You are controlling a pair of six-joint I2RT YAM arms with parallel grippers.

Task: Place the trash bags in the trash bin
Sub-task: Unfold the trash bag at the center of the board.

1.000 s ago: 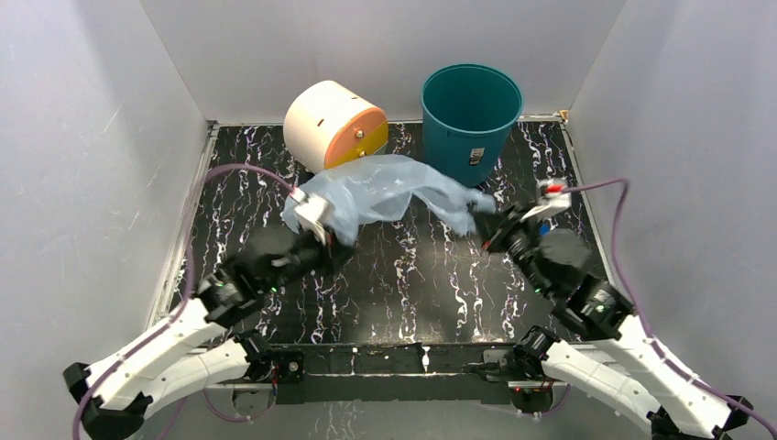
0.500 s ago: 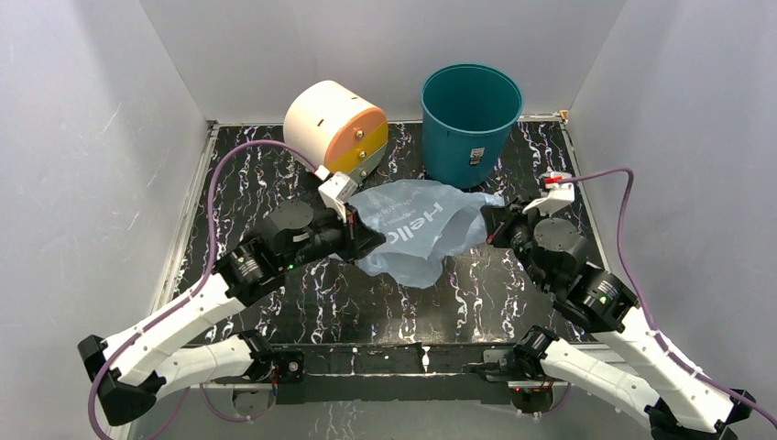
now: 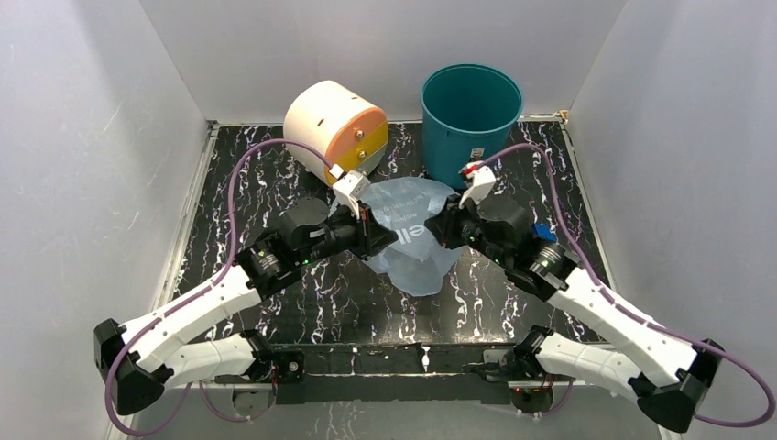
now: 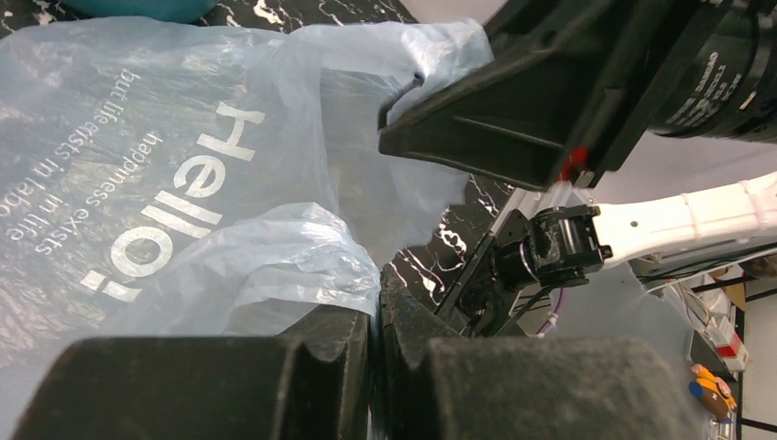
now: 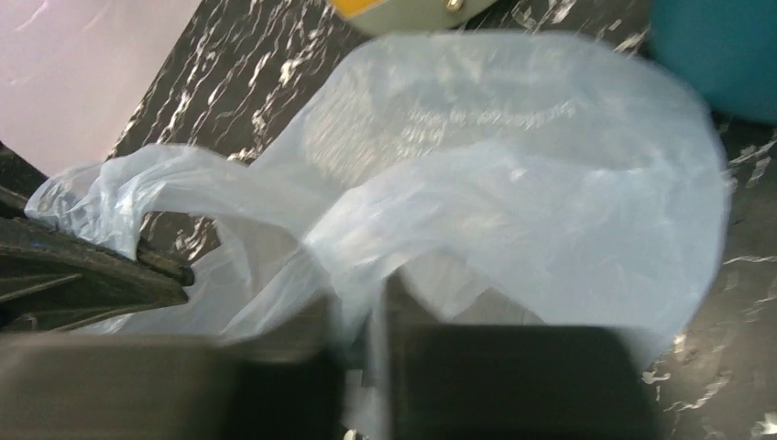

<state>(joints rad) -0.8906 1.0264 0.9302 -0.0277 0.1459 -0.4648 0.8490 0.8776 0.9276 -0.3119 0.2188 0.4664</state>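
Trash bag (image 3: pixel 417 252) was held between both grippers over the middle of the black marbled table (image 3: pixel 275 174), in front of the teal trash bin (image 3: pixel 470 110) and not in it. The bag was seen bunched and crinkled, sagging toward the near edge. Whether its lower end touched the table could not be told. White "Hello" lettering was visible in the left wrist view.

Left gripper (image 3: pixel 374 236) was closed on a fold at the bag's left side; its fingers (image 4: pixel 311 357) were seen almost together with film pinched between them. Right gripper (image 3: pixel 442 229) was clamped on the bag's right side. That wrist view was blurred, but film was seen drawn into the narrow gap between the fingers (image 5: pixel 513 376). The grippers were positioned close together, facing each other.

The bin was stood upright at the far edge, mouth up. A cream and orange drum-shaped box (image 3: pixel 334 124) was lying on its side left of the bin, just beyond the left gripper. A small dark blue object (image 3: pixel 542 231) was seen beside the right arm; contact could not be told.
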